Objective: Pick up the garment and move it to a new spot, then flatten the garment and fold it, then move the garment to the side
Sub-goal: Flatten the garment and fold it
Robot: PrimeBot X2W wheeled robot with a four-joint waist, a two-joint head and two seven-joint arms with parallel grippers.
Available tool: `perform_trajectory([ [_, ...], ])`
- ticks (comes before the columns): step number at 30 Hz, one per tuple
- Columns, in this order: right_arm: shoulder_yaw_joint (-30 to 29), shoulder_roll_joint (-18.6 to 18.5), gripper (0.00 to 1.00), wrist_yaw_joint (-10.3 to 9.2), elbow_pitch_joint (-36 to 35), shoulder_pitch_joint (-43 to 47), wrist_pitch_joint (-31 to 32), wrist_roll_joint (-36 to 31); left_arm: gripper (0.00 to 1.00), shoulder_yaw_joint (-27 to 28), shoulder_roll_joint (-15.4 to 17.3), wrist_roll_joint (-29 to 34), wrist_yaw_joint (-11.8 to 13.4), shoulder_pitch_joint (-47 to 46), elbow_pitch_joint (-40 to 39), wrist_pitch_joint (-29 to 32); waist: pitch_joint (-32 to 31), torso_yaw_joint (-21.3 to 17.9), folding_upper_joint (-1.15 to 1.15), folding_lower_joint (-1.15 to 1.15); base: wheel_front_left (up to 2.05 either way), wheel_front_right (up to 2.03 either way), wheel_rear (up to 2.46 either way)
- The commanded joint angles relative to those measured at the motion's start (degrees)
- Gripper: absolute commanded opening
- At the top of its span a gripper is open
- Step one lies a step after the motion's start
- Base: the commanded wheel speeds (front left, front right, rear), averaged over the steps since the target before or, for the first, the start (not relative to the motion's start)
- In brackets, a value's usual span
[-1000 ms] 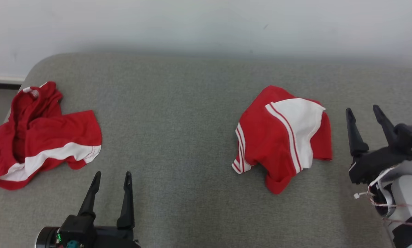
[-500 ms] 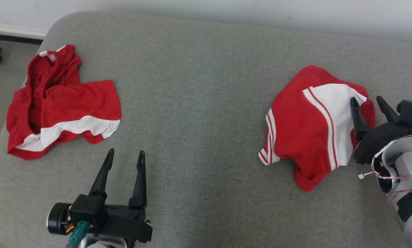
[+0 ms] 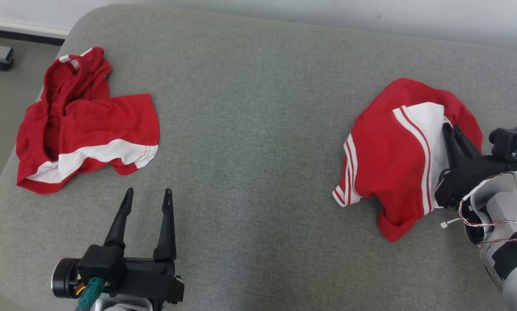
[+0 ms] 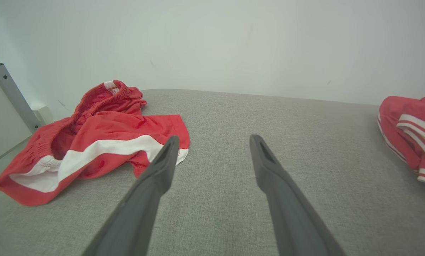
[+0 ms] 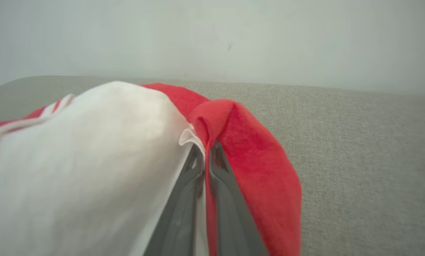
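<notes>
Nothing readable is showing anywhere here: no words, brands, numbers or signs. The garment (image 3: 388,160) at 3 o'clock is carrying plain white stripes and a white panel without lettering, and the second red garment (image 3: 85,125) at 9 o'clock is wearing a plain white band. A small white flap (image 5: 188,137) at the garment's seam is looking blank, though it is too blurred to tell for certain.
</notes>
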Motion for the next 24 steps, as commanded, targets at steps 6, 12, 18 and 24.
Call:
perform_trajectory([
  [6, -1.25, -2.13, 0.0, -0.12, -6.98, 1.3, -0.84, 0.32, 1.0, 0.82, -0.2, 0.56, -0.17, 1.7, -0.3, -0.19, -4.62, -4.17, -0.01, 0.0, 0.0, 0.0, 0.0],
  [12, -3.79, -1.23, 0.0, -0.12, -19.51, 7.38, -0.83, -2.76, 1.0, 1.68, -0.28, 0.78, 0.1, 3.31, -0.39, -0.19, -7.3, -6.15, -0.01, 0.0, 0.0, 0.0, 0.0],
  [18, -2.16, 2.53, 0.0, -0.12, -30.26, 14.34, -0.84, -5.13, 1.0, 2.59, -0.36, 0.45, 0.1, 5.0, -0.76, -0.19, -8.75, -7.07, -0.01, 0.0, 0.0, 0.0, 0.0],
  [24, 1.9, 7.59, 0.0, -0.12, -36.37, 20.22, -0.76, -6.13, 1.0, 2.68, -0.45, 0.44, -0.03, 5.71, -0.88, -0.19, -9.65, -6.74, -0.01, 0.0, 0.0, 0.0, 0.0],
])
